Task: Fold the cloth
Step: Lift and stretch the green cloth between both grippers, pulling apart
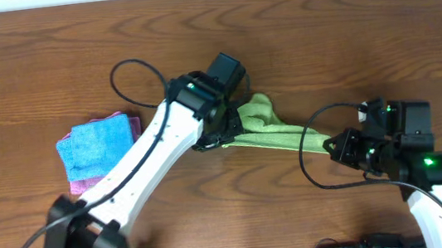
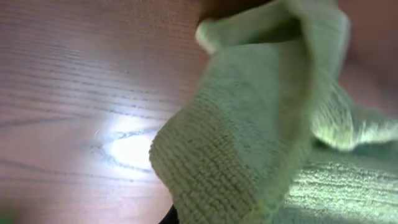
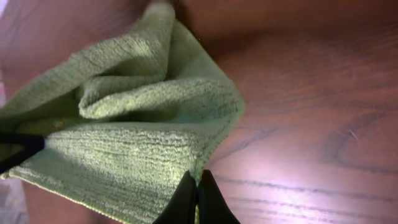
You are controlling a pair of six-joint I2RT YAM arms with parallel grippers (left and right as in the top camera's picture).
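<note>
Our left and right jaws, both pinched shut, hold the lime-green textured microfibre cloth point(image 1: 264, 117) bunched between them; no neat fold yet.

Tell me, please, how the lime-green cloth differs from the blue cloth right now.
The lime-green cloth is bunched and stretched into a long strip between the left tool and the right tool; the blue cloth is folded into a neat square. The lime-green cloth is gripped at both ends, while the blue cloth lies untouched on top of a pink cloth. Both are soft cloths.
</note>
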